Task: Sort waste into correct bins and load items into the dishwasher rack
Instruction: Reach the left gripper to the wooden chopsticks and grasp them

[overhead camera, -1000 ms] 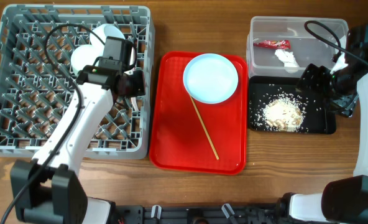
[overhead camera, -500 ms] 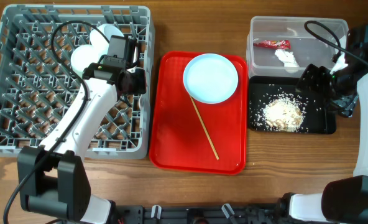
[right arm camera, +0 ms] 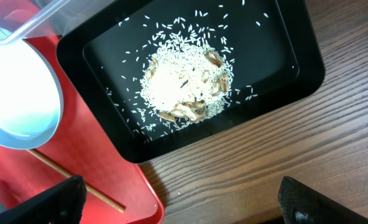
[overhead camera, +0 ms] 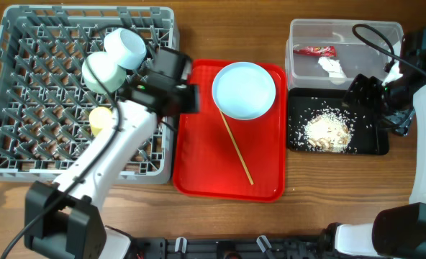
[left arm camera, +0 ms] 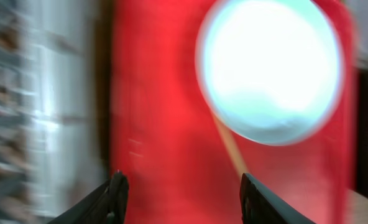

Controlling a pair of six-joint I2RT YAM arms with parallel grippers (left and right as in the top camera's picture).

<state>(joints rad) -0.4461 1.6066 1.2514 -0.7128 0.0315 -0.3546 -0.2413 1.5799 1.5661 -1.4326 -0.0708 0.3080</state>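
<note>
Hovering over the left edge of the red serving tray [overhead camera: 198, 173], centre-left in the overhead view: left gripper [overhead camera: 189, 98], spread wide with nothing between the fingers, plain enough even through the smeared wrist view. Looks like a reach for the pale plate [overhead camera: 244, 89], sitting at the top of that tray, with a wooden chopstick [overhead camera: 236, 147] slanting down from just beside its lower-left rim. Best to come in low at the plate's left edge, slip one finger under the lip, pinch the rim firmly, and steer clear of the chopstick. Then lift level and aim for a free row of pegs in the rack [overhead camera: 76, 173] at left, away from the two pale bowls [overhead camera: 123, 44] and yellow cup [overhead camera: 100, 119] lying there. Over at far right, right gripper [right arm camera: 181, 186] wide open and empty beside the black tray [overhead camera: 375, 147] of rice crumbs [overhead camera: 327, 132].
</note>
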